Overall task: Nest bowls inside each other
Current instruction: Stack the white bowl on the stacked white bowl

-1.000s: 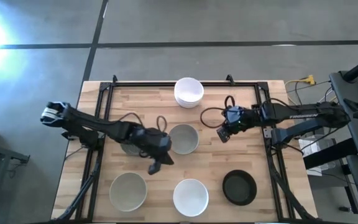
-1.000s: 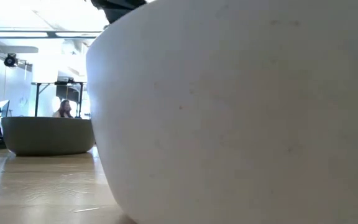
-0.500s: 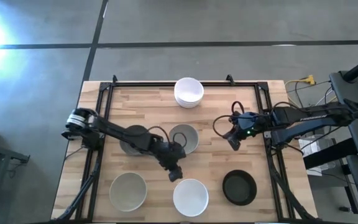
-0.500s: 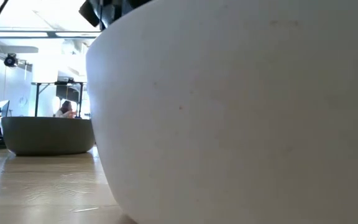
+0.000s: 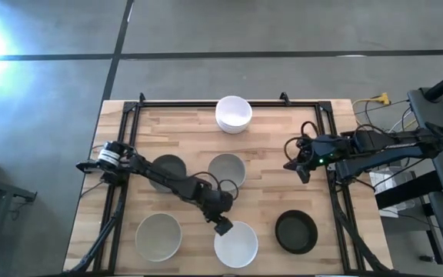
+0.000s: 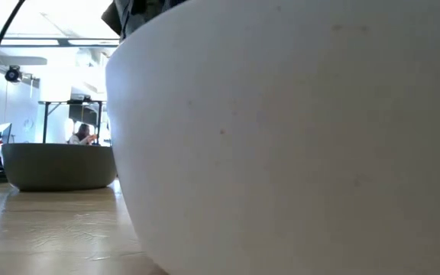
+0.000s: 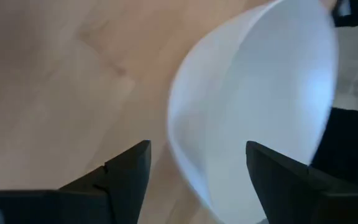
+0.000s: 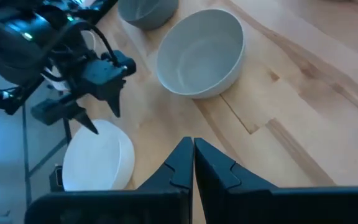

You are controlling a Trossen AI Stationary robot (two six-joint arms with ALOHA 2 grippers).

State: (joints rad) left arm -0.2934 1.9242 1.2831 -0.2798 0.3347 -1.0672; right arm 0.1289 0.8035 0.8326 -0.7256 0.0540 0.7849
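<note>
Several bowls stand on their bases on the wooden table. A white bowl [image 5: 235, 243] is near the front edge, and in the low view this white bowl [image 6: 281, 137] fills most of the picture. My left gripper [image 5: 223, 227] is open at its far-left rim. In the left wrist view, my left gripper [image 7: 197, 168] has one finger on either side of the white bowl's rim [image 7: 176, 134] and touches nothing. My right gripper [image 5: 302, 171] hangs shut and holding nothing near the table's right side, also visible as my right gripper [image 8: 193, 158].
A light grey bowl [image 5: 227, 171] and a dark grey bowl [image 5: 166, 171] stand mid-table. A pale bowl [image 5: 158, 235] is at the front left and a black bowl [image 5: 295, 231] at the front right. Stacked white bowls [image 5: 233, 114] stand at the far edge. Black rails frame the table.
My left gripper has travelled from beside the light grey bowl toward the table's near edge and right, reaching the white bowl's rim, and has opened. My right gripper, still shut, has drawn back toward the table's right edge. No bowl has moved.
</note>
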